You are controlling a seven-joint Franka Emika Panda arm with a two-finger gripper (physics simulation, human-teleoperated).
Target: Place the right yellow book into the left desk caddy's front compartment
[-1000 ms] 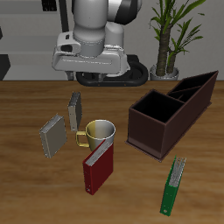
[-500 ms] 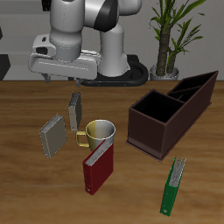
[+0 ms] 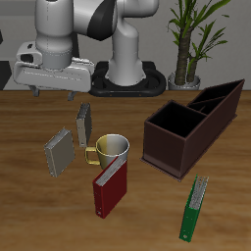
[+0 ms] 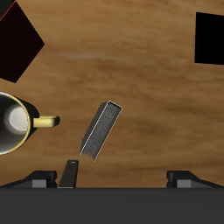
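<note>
The right yellow book (image 3: 59, 150) stands tilted on the table beside the yellow mug (image 3: 112, 148), on the side away from the caddy. It has a grey cover and olive edges, and it also shows in the wrist view (image 4: 102, 129). The left desk caddy (image 3: 191, 123) is a long dark maroon box with dividers, on the other side of the mug. My gripper (image 3: 56, 94) hangs high above the table, farther back than the book, open and empty. In the wrist view the gripper (image 4: 114, 179) has its fingertips (image 4: 39, 179) wide apart.
A darker, narrower grey-yellow book (image 3: 83, 123) stands just behind the mug and also shows in the wrist view (image 4: 70, 172). A red book (image 3: 110, 186) leans in front of the mug. A green book (image 3: 196, 206) lies near the front edge. A potted plant (image 3: 191, 39) stands at the back.
The arm has swung sideways away from the caddy side, carrying the open gripper from above the mug's far side to behind the two grey-yellow books. No object has moved.
</note>
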